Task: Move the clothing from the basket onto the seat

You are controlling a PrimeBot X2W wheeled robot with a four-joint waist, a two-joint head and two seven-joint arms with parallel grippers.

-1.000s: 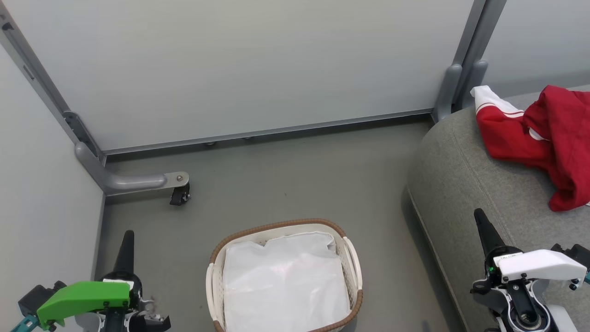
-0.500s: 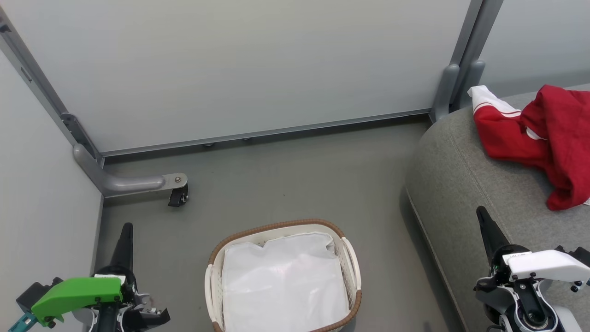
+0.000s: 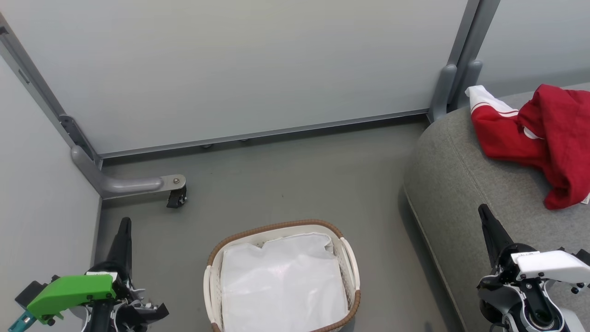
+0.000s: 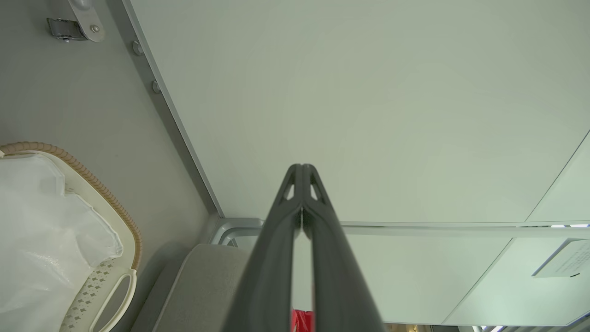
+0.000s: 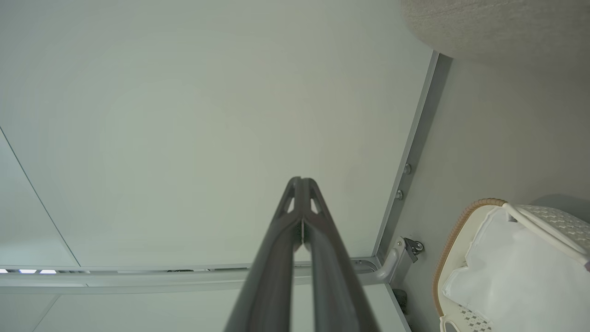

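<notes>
Bright, even indoor light: soft shadows, little glare.
The head view is sharp throughout. A faint shadow lies on the floor (image 3: 299,184) along the foot of the seat (image 3: 461,184), and the white liner (image 3: 281,281) in the basket (image 3: 276,226) carries a mild sheen. The wrist views are pale and low in contrast — the left pincer (image 4: 302,169) and right pincer (image 5: 302,182) go soft toward the bottom edge.

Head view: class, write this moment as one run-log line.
clothing: on seat | basket: holds white liner | left gripper: shut, empty | right gripper: shut, empty
</notes>
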